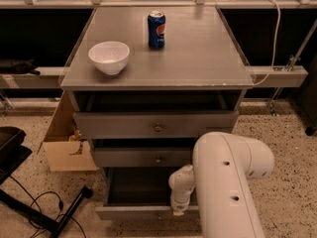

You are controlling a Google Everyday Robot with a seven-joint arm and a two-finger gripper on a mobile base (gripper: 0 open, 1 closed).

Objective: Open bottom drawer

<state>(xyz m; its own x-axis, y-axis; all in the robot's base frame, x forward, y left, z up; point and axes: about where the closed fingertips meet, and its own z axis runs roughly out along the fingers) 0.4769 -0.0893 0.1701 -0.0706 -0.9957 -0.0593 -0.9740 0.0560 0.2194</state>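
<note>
The grey cabinet [158, 58] has three drawers. The bottom drawer [133, 212] stands pulled out, its dark inside showing above the flat grey front. Its small knob [159, 216] sits near the lower edge of the view. My gripper [177, 212] hangs from the big white arm [228, 182] at the drawer's front edge, just right of the knob. The middle drawer [143, 157] and the wider top drawer [156, 125] stick out slightly.
A white bowl [109, 57] and a blue soda can [156, 29] stand on the cabinet top. A cardboard box [64, 143] sits on the floor to the left. A black stand and cables [44, 212] lie at lower left.
</note>
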